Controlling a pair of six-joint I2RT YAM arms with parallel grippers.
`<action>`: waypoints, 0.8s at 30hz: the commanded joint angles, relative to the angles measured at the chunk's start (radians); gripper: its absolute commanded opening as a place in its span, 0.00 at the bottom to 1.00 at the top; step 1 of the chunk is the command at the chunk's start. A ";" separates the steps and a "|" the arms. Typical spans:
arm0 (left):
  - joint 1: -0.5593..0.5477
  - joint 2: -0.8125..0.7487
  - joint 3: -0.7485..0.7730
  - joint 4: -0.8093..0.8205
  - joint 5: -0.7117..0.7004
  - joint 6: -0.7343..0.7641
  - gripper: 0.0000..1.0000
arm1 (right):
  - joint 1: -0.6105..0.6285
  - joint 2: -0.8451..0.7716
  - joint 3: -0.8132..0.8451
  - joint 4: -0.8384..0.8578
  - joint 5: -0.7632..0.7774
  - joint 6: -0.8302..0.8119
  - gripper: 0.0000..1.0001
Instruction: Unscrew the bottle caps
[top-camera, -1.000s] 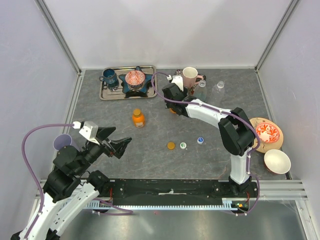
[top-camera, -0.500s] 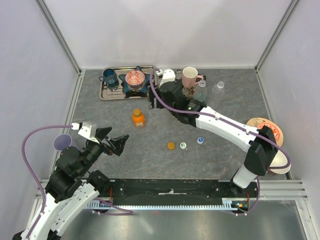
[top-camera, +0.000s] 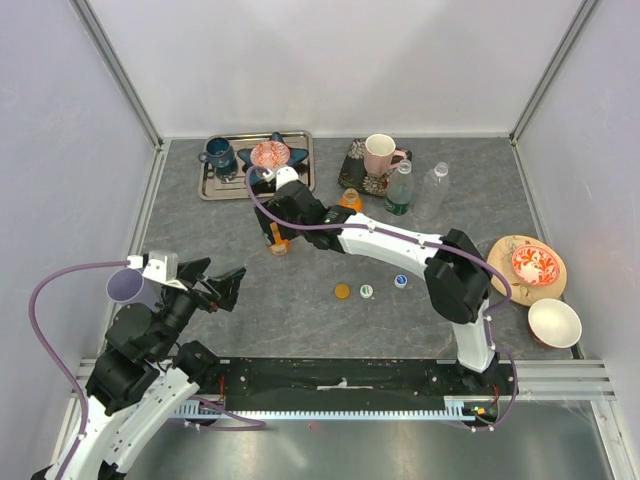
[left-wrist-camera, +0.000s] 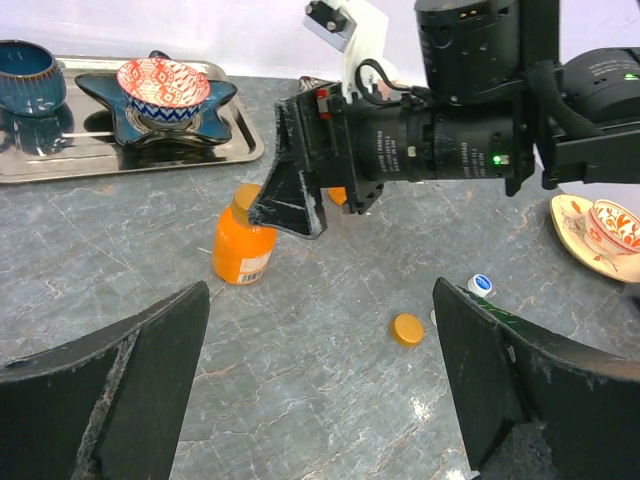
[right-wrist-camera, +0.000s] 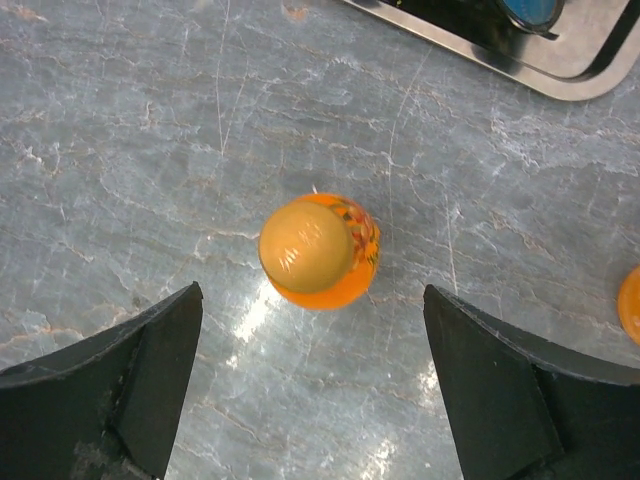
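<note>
**Fig. Capped bottle before the grasp.** The orange bottle (right-wrist-camera: 340, 280) stands upright on the table (right-wrist-camera: 150, 150), a little in front of the tray (left-wrist-camera: 120, 160), and is shown from directly above. Its cap (right-wrist-camera: 305, 245) is on. Three loose caps (top-camera: 367, 291) lie in a row nearer the arms, and three other bottles (top-camera: 400, 190) stand at the far side by the mug (top-camera: 380, 153). The right fingers (right-wrist-camera: 120, 380) are spread wide, one on either side of the bottle, and touch nothing. The left fingers (left-wrist-camera: 110, 380) are equally wide and empty, facing the bottle from well apart.

Handling, as judged: the bottle is small, light plastic with smooth rounded walls. It would probably spin or tip under a twist unless its body is held. A hard squeeze may dent it. Whether it is full cannot be told. The cap is stiff and narrow and is best pinched across its rim from above. The second grip belongs on the body, below the shoulder.
</note>
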 joint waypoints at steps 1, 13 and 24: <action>0.000 -0.005 0.037 -0.010 -0.015 -0.032 0.98 | 0.001 0.054 0.113 0.017 0.025 0.015 0.97; 0.000 -0.003 0.033 -0.008 -0.001 -0.030 0.98 | 0.001 0.169 0.188 -0.009 0.032 0.026 0.89; 0.000 -0.007 0.031 -0.010 0.005 -0.033 0.98 | 0.001 0.187 0.187 -0.001 0.045 0.037 0.52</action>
